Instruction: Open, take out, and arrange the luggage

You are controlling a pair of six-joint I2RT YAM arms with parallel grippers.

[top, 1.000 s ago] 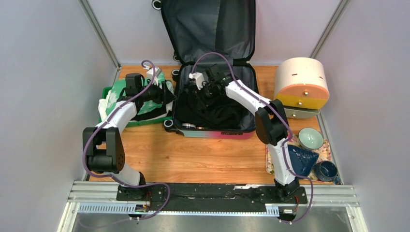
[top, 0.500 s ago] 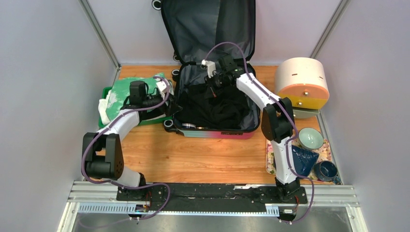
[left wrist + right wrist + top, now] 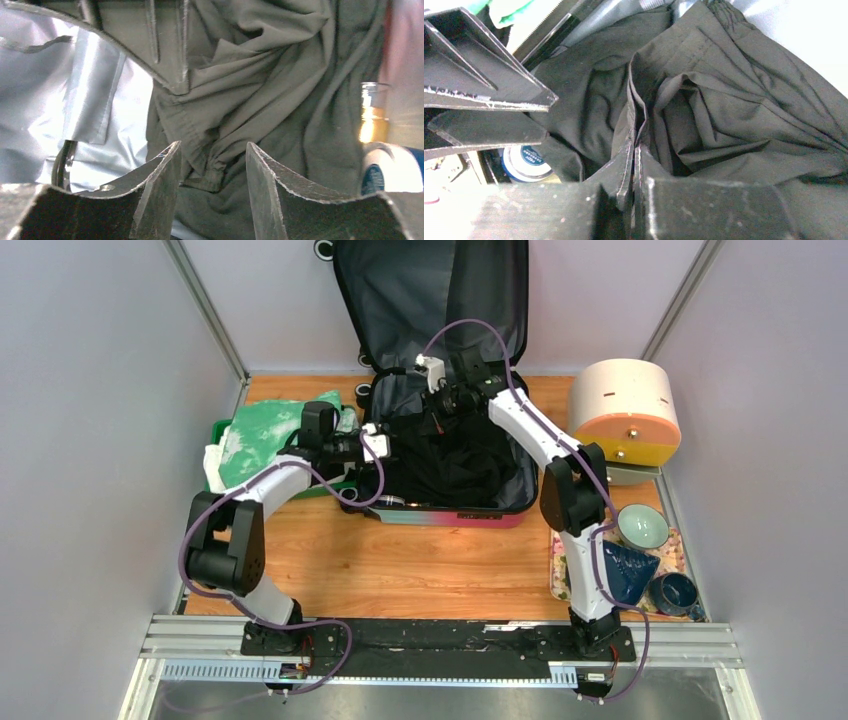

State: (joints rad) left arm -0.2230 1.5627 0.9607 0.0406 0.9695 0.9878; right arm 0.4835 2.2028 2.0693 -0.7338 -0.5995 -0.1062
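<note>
The luggage (image 3: 440, 515) lies open on the table, its lid (image 3: 430, 290) leaning on the back wall. A crumpled dark garment (image 3: 465, 465) fills the lower half. My right gripper (image 3: 438, 423) hangs over the back of that half, and in its wrist view it (image 3: 636, 146) is shut on a raised fold of the garment (image 3: 724, 110). My left gripper (image 3: 384, 454) reaches over the suitcase's left edge. Seen from its own wrist, it (image 3: 212, 150) stands open just above the garment (image 3: 260, 85), nothing between its fingers.
A green tray (image 3: 222, 430) of light clothes sits left of the suitcase. A cream-and-orange round container (image 3: 625, 410) stands at the right, with bowls (image 3: 641, 525) on a tray nearer the front. A glass jar (image 3: 372, 117) and a white-and-blue lid (image 3: 526, 162) lie inside the suitcase.
My left arm has swung right from the green tray to the suitcase's left edge. My right gripper has closed on the garment and drawn back toward the hinge.
</note>
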